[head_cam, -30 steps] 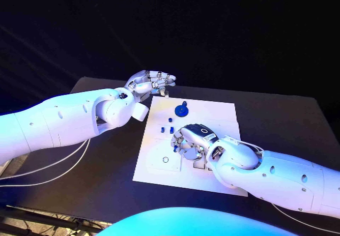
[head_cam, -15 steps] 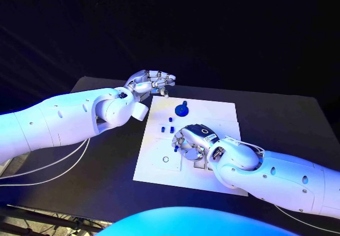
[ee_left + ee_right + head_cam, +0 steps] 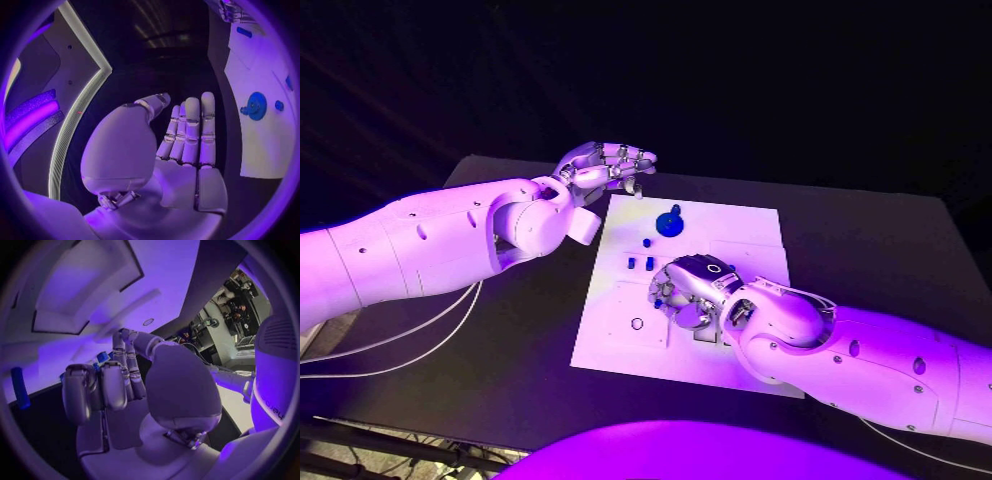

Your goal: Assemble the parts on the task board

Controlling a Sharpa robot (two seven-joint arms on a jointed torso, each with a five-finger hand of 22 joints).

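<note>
From my remote station I see the left robot hand (image 3: 606, 166) raised over the table (image 3: 877, 250) at the 12 o'clock corner of the task board (image 3: 733, 225), just outside its far left edge. In the left wrist view its fingers (image 3: 190, 130) are stretched long and lie side by side, the thumb is a little apart, and the palm is bare, so this robot hand is spread and it holds nothing.

The right robot hand (image 3: 687, 293) is low over the middle of the task board, with the fingers bent downward. In the right wrist view the fingers (image 3: 103, 385) curl in, and a small blue piece (image 3: 102, 358) shows between the fingertips, but I cannot tell if it is pinched or if it only stands on the board behind them.

The task board is a flat white plate with a matte surface and shallow recesses. A round blue disc (image 3: 669, 224) with a small knob lies at 12 o'clock from the right robot hand, near the far edge. Three short blue pegs (image 3: 640, 262) stand between the disc and this hand, close to its fingers. In the right wrist view a longer blue peg (image 3: 20, 387) stands at the edge of the white plate. A small ring mark (image 3: 636, 324) is at 8 o'clock from the right robot hand. The table is black and dull. Both arms have smooth white shells, and the hands look like silver metal
</note>
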